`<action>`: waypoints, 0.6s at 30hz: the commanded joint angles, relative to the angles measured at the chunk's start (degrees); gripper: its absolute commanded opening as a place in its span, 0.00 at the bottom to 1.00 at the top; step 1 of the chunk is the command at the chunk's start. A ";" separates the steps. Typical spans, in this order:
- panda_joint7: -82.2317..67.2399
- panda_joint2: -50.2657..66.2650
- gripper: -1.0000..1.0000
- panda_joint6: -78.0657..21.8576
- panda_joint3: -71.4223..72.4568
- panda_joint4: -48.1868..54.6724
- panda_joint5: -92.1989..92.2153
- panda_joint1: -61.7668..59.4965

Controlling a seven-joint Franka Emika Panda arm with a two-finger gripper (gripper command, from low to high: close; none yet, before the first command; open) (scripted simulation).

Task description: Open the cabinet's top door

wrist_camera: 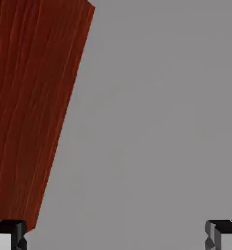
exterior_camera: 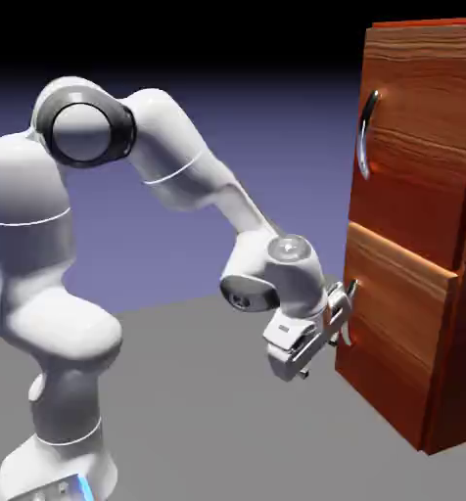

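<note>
The cabinet (exterior_camera: 418,235) is a tall reddish-brown wood-grain box at the exterior view's right. Its top door (exterior_camera: 413,147) is the taller upper panel, with a curved vertical silver handle (exterior_camera: 367,132) near its left edge, and it lies flush and shut. My gripper (exterior_camera: 335,323) is far below that handle, close against the shorter lower panel (exterior_camera: 398,323), at the height of that panel's handle. In the hand view the gripper (wrist_camera: 116,237) is open; the fingertips (wrist_camera: 8,235) sit wide apart with only grey table between them. A red wood face (wrist_camera: 35,107) fills that view's left.
The lower panel's top edge (exterior_camera: 403,256) juts forward of the top door above it. The grey table (exterior_camera: 208,411) stretches between the robot's base and the cabinet. The arm's elbow and forearm arch from the upper left down to the hand.
</note>
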 commanded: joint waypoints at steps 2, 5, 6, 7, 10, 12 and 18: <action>3.52 3.44 0.50 -0.72 -4.16 1.04 4.72 3.78; 8.81 8.59 0.50 -1.81 -10.39 2.60 11.81 9.42; 10.57 10.31 0.50 -2.17 -12.46 3.12 14.17 11.29; 12.33 12.03 0.50 -2.53 -14.54 3.64 16.53 13.17; 17.61 17.18 0.50 -3.62 -20.77 5.20 23.61 18.81; 21.13 20.62 0.50 -4.34 -24.92 6.24 28.33 22.56; 31.69 30.93 0.50 -6.51 -37.39 9.36 42.50 33.83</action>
